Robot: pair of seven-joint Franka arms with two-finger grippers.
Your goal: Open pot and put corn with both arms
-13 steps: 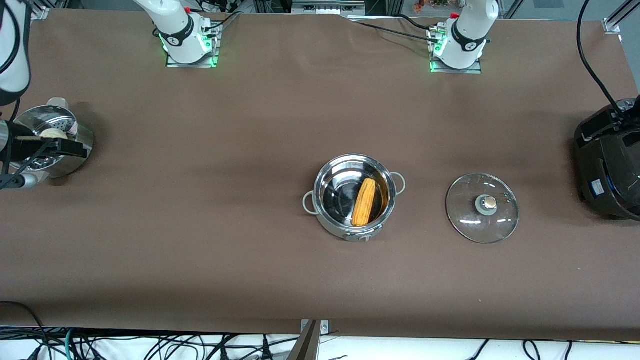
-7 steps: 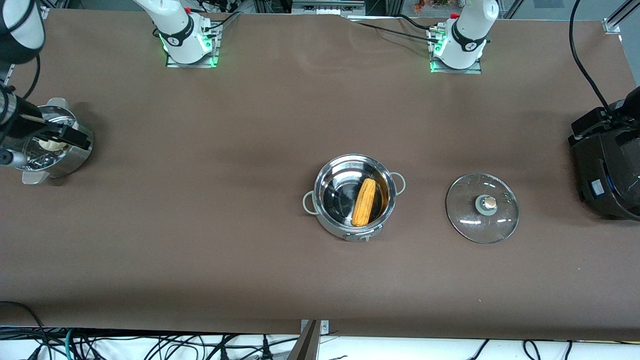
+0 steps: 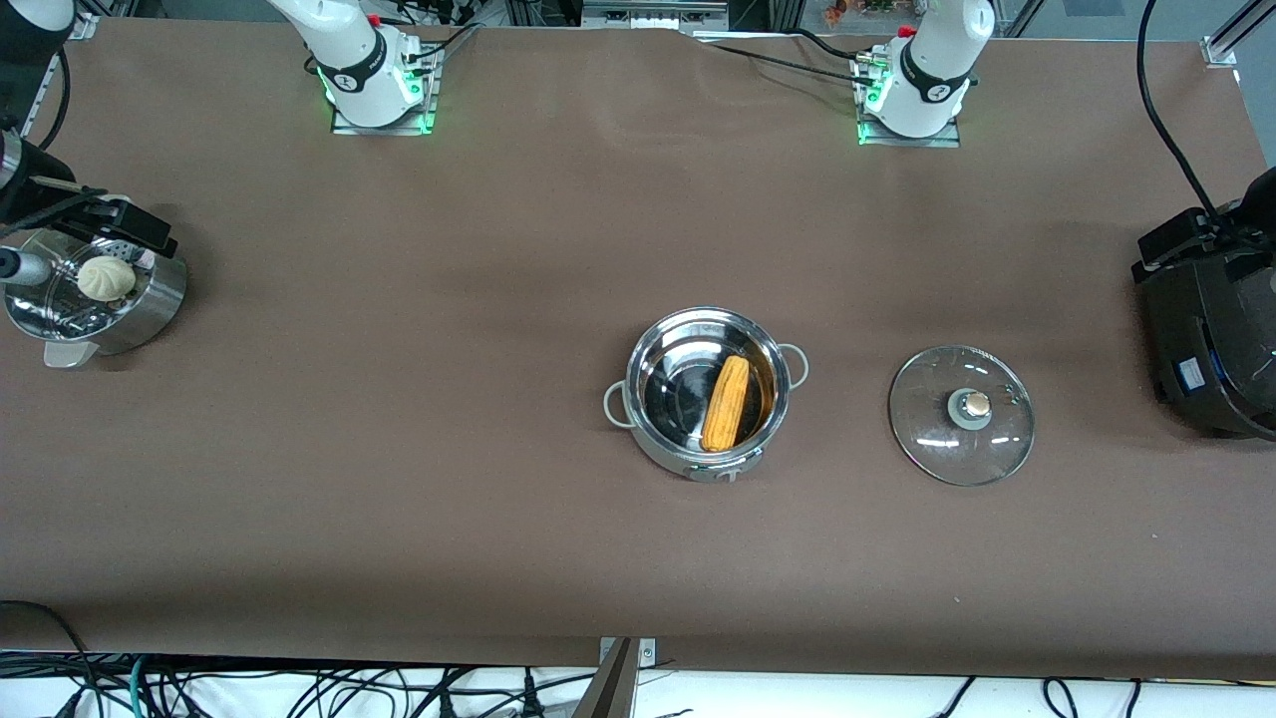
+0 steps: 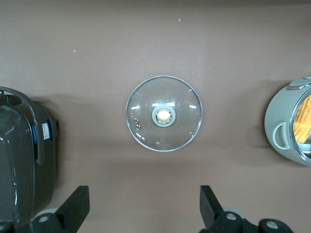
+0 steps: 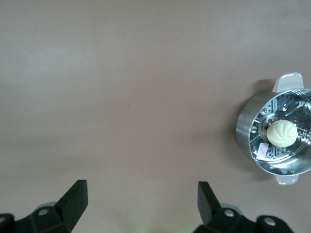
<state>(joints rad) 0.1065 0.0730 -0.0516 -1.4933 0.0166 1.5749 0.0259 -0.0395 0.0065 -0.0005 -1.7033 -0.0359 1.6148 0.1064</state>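
Corn (image 3: 726,403) lies in the open pot (image 3: 660,344) mid-worktop, glass lid (image 3: 961,415) flat beside it. Left hand (image 4: 145,208) spread empty above the lid; right hand (image 5: 142,204) spread empty above bare worktop near the steamer (image 5: 248,127).

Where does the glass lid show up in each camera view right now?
Front view: glass lid flat on the table, beside the pot, toward the left arm's end.
Left wrist view: lid mid-picture.
Right wrist view: not in it.
Shared landmark: the black cooker.

Even overhead light, soft shadows, sharp
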